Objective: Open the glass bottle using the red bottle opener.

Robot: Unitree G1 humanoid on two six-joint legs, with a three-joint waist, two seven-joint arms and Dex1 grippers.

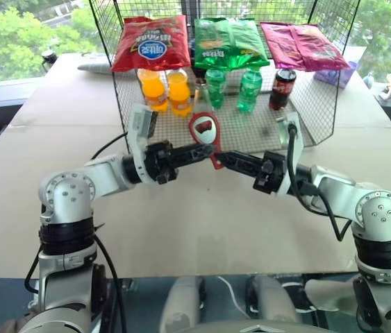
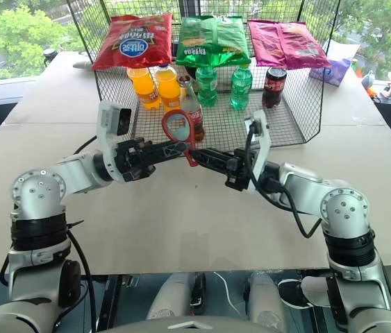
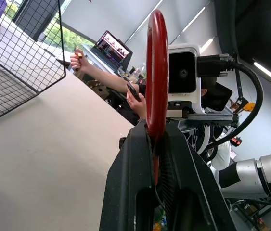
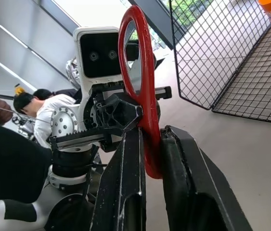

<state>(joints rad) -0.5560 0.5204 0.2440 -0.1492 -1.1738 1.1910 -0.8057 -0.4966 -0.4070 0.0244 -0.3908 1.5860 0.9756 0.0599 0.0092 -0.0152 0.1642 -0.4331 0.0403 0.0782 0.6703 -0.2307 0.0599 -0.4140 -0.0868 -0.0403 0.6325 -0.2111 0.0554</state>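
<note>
A beige tabletop (image 1: 202, 222) stretches ahead of me toward big windows with green trees outside, and a black wire basket (image 2: 289, 114) sits on its far half. In the basket stand two orange bottles (image 2: 155, 87), two green bottles (image 2: 223, 84), a black-and-red cola container (image 2: 272, 87) and the glass bottle (image 2: 191, 104), with three snack bags (image 2: 212, 40) lying across the basket's top. My two arms meet in front of the basket, above the tabletop. My left gripper (image 1: 205, 150) is clamped tight on the red bottle opener (image 1: 205, 132), holding it upright with the oval ring on top. My right gripper (image 4: 149, 159) has its fingers on either side of the opener's handle from the opposite side; I cannot tell if they press it. People sit at desks in the background.
</note>
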